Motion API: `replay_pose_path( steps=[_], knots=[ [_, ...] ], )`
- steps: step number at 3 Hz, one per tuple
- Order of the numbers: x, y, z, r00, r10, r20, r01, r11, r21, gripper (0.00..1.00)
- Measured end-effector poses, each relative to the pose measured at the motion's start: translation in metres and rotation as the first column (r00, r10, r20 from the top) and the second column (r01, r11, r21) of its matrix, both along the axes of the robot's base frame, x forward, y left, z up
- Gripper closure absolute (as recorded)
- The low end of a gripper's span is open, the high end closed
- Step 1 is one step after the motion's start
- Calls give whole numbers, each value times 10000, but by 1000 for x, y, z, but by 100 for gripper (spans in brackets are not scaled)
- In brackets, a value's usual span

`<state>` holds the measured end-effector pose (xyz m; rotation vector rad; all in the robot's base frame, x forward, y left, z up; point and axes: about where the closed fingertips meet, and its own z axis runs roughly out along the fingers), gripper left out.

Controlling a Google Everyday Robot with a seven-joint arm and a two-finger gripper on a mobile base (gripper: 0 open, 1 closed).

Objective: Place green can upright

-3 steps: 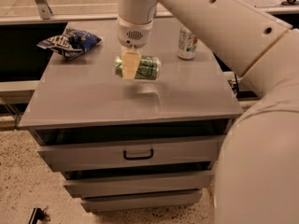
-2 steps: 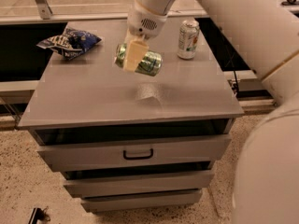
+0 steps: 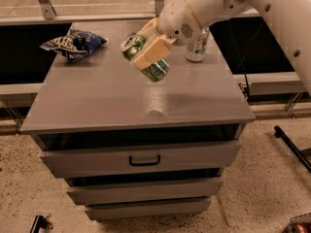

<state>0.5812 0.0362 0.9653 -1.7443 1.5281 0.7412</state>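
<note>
One green can [image 3: 158, 70] to track, and it's off the desk [image 3: 97, 96]. The end effector [image 3: 146, 56] has it clamped across the middle of the body. You can see one beige finger [image 3: 151, 51] flat on the near side of the can; the other is hidden behind it.

Can is tilted, nowhere near upright. The silver top with its pull tab points to about 10 o'clock and the base to about 4 o'clock. It hangs in the air over the rear half of the desk, slightly right of centre, with nothing touching it but the end effector.

White arm [image 3: 214, 4] comes in from 2 o'clock, wrist just behind the can.

Second can [image 3: 197, 46], mostly white/silver, stands upright on the desk at 3 o'clock from the green one. It's near the back right edge and partly covered by the wrist, apart from the held can.

Blue crumpled snack bag [image 3: 75, 43] lies at 9 o'clock, well apart, near the back left corner of the desk.

Desk is a grey cabinet with drawer fronts stacked below the top. The upper front carries a black handle [image 3: 144, 160], at 6 o'clock from the can.

Speckled floor [image 3: 262, 193] around it. A black rod [image 3: 291, 147] lies at 4 o'clock on the right, and a small black object [image 3: 41, 223] sits at 7 o'clock by the bottom edge; you can't tell what it is.
</note>
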Motion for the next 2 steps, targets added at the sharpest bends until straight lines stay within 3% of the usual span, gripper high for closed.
replay_pose_path(
  steps=[1,2],
  knots=[
    [-10,-4,8,9999,-64,-104,85,9769,2137,100],
    [-16,-1,10,9998,-63,-202,127,9421,3350,100]
  ],
)
